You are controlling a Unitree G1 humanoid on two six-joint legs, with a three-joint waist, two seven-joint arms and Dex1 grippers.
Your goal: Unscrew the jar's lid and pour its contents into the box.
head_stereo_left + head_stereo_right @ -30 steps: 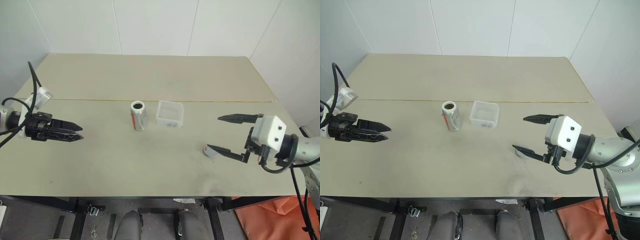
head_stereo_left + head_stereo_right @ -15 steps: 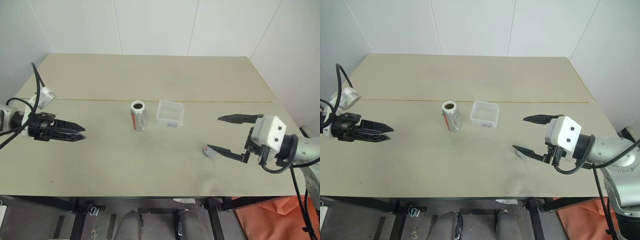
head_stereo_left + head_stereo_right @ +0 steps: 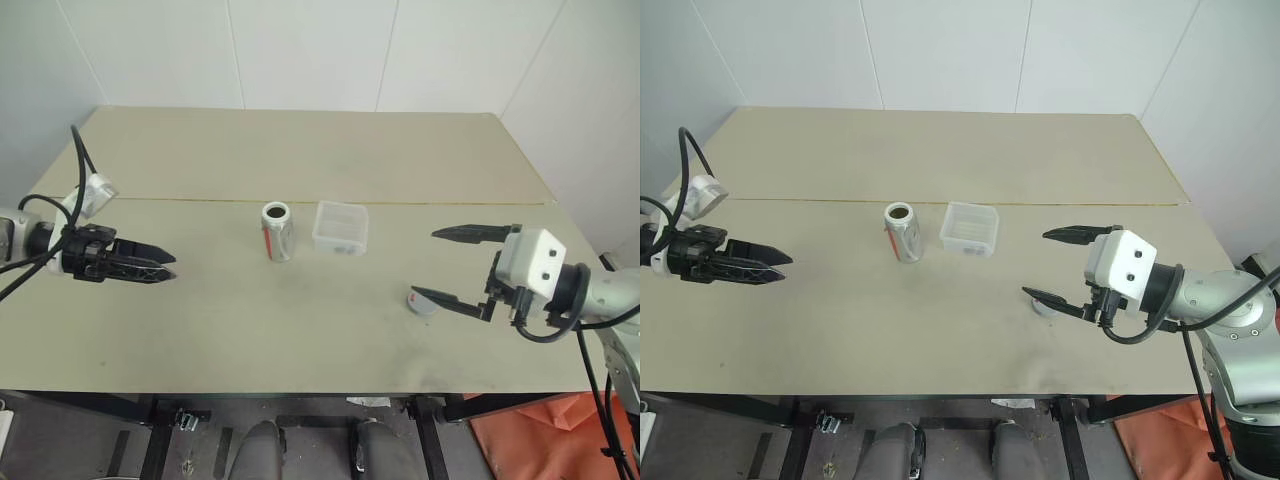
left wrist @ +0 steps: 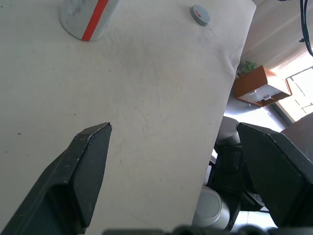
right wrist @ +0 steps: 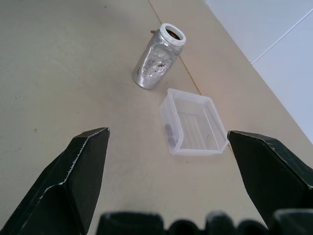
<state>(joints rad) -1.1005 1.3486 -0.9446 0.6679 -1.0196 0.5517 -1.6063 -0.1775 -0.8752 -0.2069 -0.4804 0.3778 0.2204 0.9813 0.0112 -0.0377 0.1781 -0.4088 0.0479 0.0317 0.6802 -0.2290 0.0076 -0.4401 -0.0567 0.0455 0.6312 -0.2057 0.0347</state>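
Standing upright at frame centre, the jar (image 3: 276,231) is pointing its open mouth straight up, long axis vertical, just left of the box (image 3: 340,227). You are holding the left gripper (image 3: 160,267) at mid-left, fingers apart, empty, aiming right toward it. The right gripper (image 3: 440,263), spread wide, is hovering over the lid (image 3: 421,301) at lower right, roughly as far off.

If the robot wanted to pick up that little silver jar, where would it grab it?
Probably around the middle of the jar's round body, coming in level from its left side. It stands upright with its mouth open, and the box sits close on its right, so the left gripper, open and pointing that way, has the clearer path.
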